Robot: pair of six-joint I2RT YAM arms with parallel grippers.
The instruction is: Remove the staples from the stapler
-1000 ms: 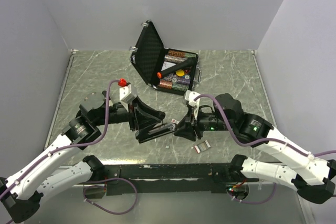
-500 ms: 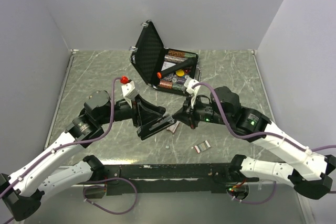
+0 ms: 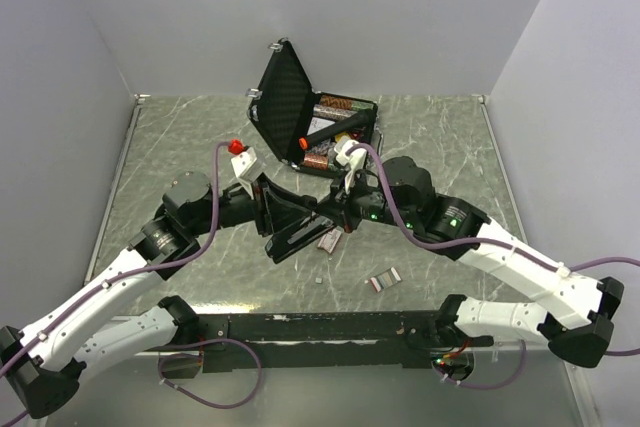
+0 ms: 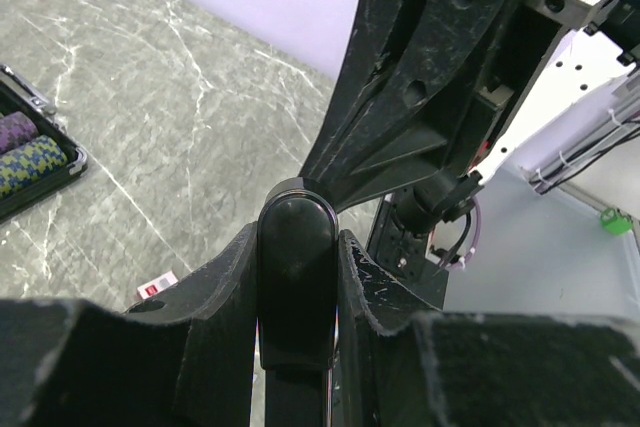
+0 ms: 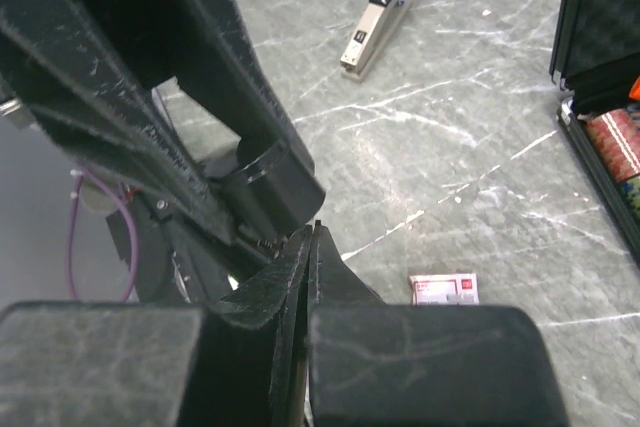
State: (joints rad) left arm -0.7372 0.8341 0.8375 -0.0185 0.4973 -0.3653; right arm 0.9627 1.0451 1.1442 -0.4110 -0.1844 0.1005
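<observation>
Grey marbled desk (image 3: 450,137): my left gripper (image 4: 298,247) clamps the black stapler (image 4: 297,317) at mid-desk. My right gripper (image 5: 312,247), fingers pressed together, sits beside it. Staples (image 3: 383,280) lie to their right. Only the right wrist shows a second stapler (image 5: 375,17).

The stapler (image 4: 297,277) was glossy black, and the staples (image 3: 383,281) were silvery-grey against the table (image 3: 180,137), whose grey-green marble pattern ran with white veins. The case (image 3: 283,97) was black with a diamond-textured lid lining, the small box (image 5: 444,288) white and red, and the cables (image 3: 208,212) purple.
</observation>
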